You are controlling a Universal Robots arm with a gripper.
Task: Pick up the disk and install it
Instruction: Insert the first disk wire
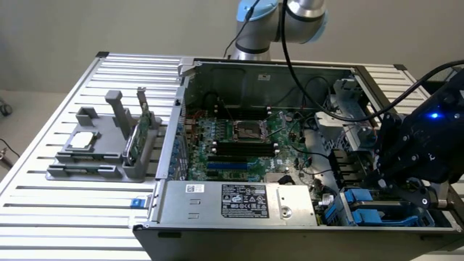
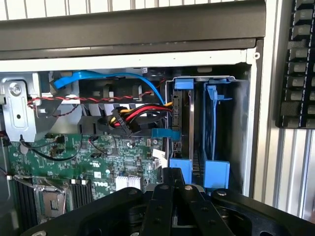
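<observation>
Fingers of your gripper (image 2: 172, 184) are pressed together with nothing between them, hovering just above the drive bay (image 2: 236, 132) at the open computer case's (image 1: 181, 141) corner. You can see the disk (image 2: 181, 123) standing on edge inside that bay, dark metal framed by its glossy blue plastic carrier, beside a second blue carrier (image 2: 214, 137). Flat blue and braided red-yellow-black cables (image 2: 125, 115) run to it. Your green motherboard (image 2: 93, 162) reads "DELL"; the matte grey power supply (image 1: 239, 201) carries a black label.
</observation>
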